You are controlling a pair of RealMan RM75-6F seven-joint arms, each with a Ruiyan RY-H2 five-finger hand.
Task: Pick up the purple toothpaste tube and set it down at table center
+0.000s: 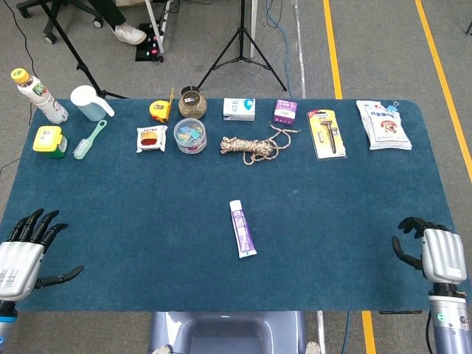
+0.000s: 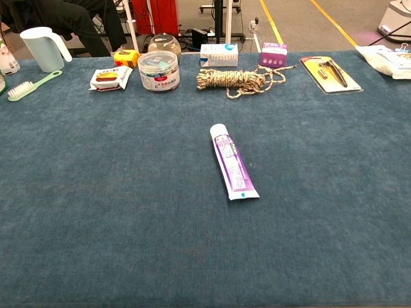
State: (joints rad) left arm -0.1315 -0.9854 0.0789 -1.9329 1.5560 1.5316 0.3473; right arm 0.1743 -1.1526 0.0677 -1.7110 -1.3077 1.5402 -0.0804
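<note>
The purple toothpaste tube (image 1: 242, 228) (image 2: 233, 163) lies flat near the middle of the blue table, white cap pointing away from me. My left hand (image 1: 26, 252) hangs at the table's near left corner with its fingers spread and nothing in it. My right hand (image 1: 433, 251) sits at the near right edge, fingers loosely curled apart, holding nothing. Both hands are far from the tube. Neither hand shows in the chest view.
Along the far edge stand a bottle (image 1: 39, 96), a pitcher (image 1: 91, 102), a green brush (image 1: 88, 139), a snack packet (image 1: 151, 138), a clear tub (image 1: 190, 136), a rope bundle (image 1: 252, 147), small boxes (image 1: 285, 111), a razor pack (image 1: 326, 133) and a white pouch (image 1: 383, 125).
</note>
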